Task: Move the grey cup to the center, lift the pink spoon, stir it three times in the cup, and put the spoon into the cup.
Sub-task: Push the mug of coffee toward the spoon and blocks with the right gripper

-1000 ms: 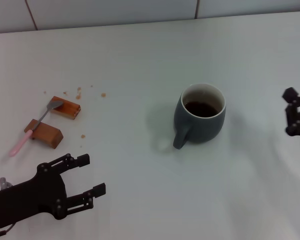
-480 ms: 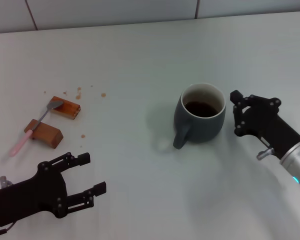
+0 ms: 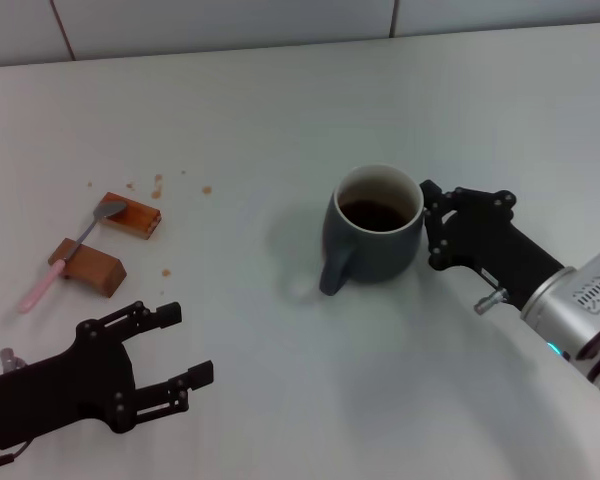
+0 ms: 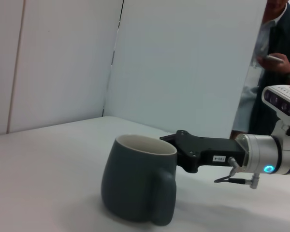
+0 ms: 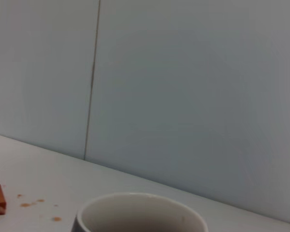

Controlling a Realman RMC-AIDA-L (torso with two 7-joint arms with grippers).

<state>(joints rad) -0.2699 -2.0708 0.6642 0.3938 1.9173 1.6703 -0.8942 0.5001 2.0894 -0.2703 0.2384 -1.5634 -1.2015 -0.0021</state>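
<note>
The grey cup (image 3: 372, 243) stands upright near the table's middle, dark liquid inside, its handle pointing toward me and left. My right gripper (image 3: 430, 226) is closed, its fingertips (image 3: 427, 190) pressed against the cup's right wall. The left wrist view shows the cup (image 4: 135, 183) with the right gripper (image 4: 176, 150) touching its far side below the rim. Of the cup, only the pale rim (image 5: 140, 205) shows in the right wrist view. The pink spoon (image 3: 40, 288) lies at the far left, propped across two brown blocks. My left gripper (image 3: 185, 347) hovers open at the front left, below the spoon.
Two brown wooden blocks (image 3: 133, 215) (image 3: 88, 267) sit under the spoon, with crumbs (image 3: 158, 187) scattered behind them. White wall panels rise behind the table. A person (image 4: 280, 48) stands beyond the table in the left wrist view.
My right arm came in from the right edge, met the cup's right side, and has pushed the cup a little leftward. The left arm has barely moved.
</note>
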